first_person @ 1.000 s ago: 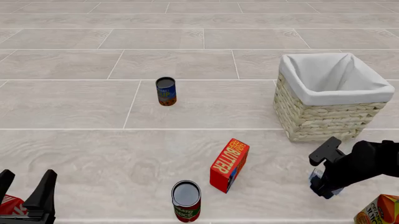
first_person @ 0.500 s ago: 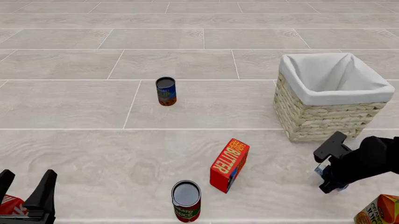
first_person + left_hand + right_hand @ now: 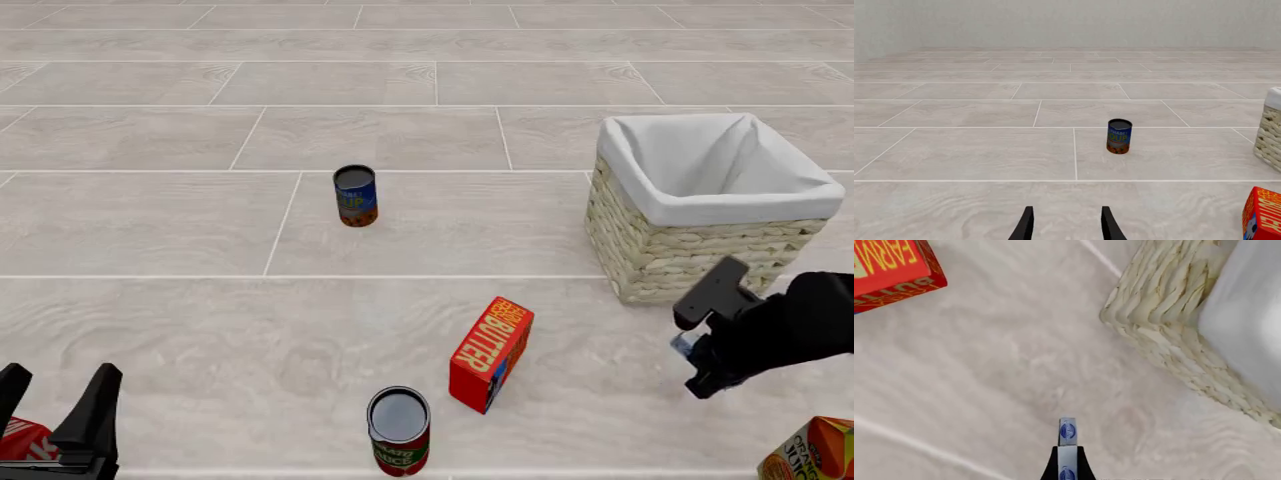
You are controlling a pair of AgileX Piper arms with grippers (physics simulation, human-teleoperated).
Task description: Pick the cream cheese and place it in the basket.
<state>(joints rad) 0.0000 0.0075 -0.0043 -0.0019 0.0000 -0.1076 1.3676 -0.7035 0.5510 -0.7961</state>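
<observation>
Right wrist view is showing the pick done and the drop still to come.
The right gripper (image 3: 1066,462) is clamping the small flat pale blue-grey cream cheese box (image 3: 1067,432) edge-on between its dark fingers, clear of the pale tiled floor (image 3: 987,370); the square woven wicker basket with its white cloth liner (image 3: 1167,305) is filling the upper right of the frame; in the front view that gripper (image 3: 705,340) is hanging at lower right, just beside the basket's (image 3: 694,255) near wall, not yet over its rim; lifting over and releasing are remaining, I judge; the left gripper (image 3: 1065,225) is sitting idle, fingers apart, at bottom left.
</observation>
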